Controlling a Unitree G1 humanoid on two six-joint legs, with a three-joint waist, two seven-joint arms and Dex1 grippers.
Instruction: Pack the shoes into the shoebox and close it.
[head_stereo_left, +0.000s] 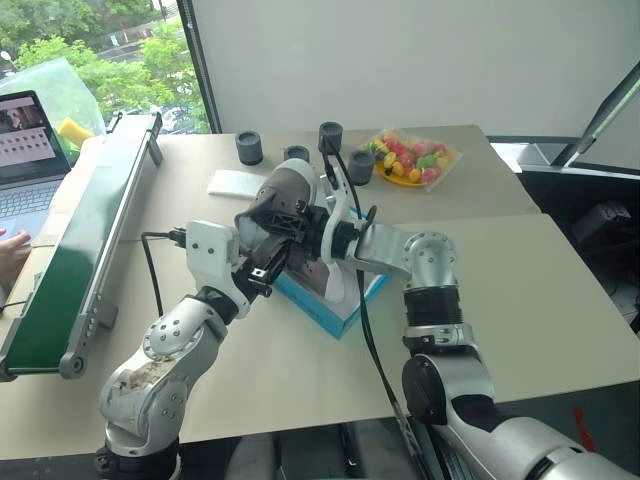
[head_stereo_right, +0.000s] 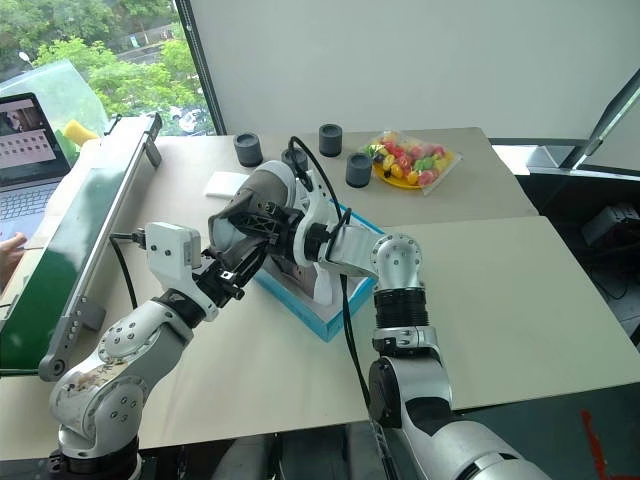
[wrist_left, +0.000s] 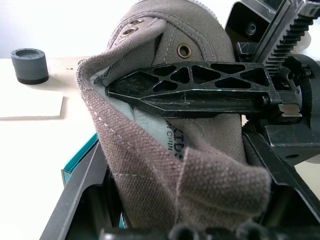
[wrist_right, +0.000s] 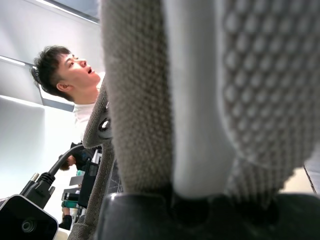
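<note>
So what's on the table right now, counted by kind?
Shoe, held over the box by both grippers: 1
Turquoise shoebox: 1
Dark grey round caps: 4
Bag of colourful sweets: 1
Flat white pad: 1
Green conveyor: 1
Laptop: 1
Total: 10
</note>
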